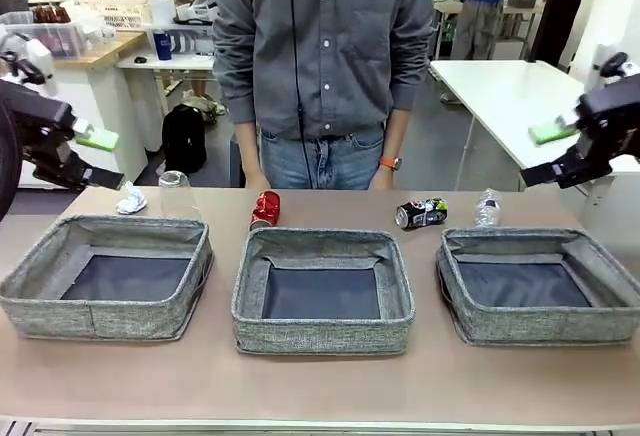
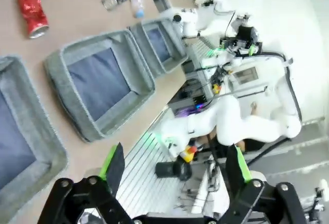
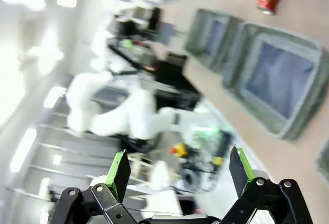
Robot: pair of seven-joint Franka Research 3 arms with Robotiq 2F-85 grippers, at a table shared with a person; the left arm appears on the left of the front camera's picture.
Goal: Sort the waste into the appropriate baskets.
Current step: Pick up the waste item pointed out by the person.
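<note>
While the person (image 1: pixel 322 56) is standing at the far side of the table (image 1: pixel 320 386), both hands are dipping behind its edge and are hard to make out. Three grey baskets are sitting in a row on the near half: the left basket (image 1: pixel 100 316), the middle basket (image 1: pixel 322 334) and the right basket (image 1: pixel 540 328), their dark bottoms showing in full.

The waste is lying along the far edge. A crumpled paper ball (image 1: pixel 131 199) and a clear plastic cup (image 1: pixel 174 194) are sitting behind the left basket, the cup faint against the background. A red can (image 1: pixel 265 210) is lying behind the middle basket's left corner. A crushed dark can (image 1: pixel 421 213) is lying behind the gap between the middle and right baskets, its print too small to read. A clear bottle (image 1: pixel 487 208) is sitting just beside it.

The left gripper (image 1: pixel 95 156) is hovering at the picture's left edge, its arm being cut off there. In its wrist view the fingers (image 2: pixel 114 165) are standing spread apart, released and gripping nothing. The right gripper (image 1: pixel 547 153) is hovering at the right edge. Its wrist view is blurring heavily, yet its fingers (image 3: pixel 121 172) are showing parted too, grasping nothing.
</note>
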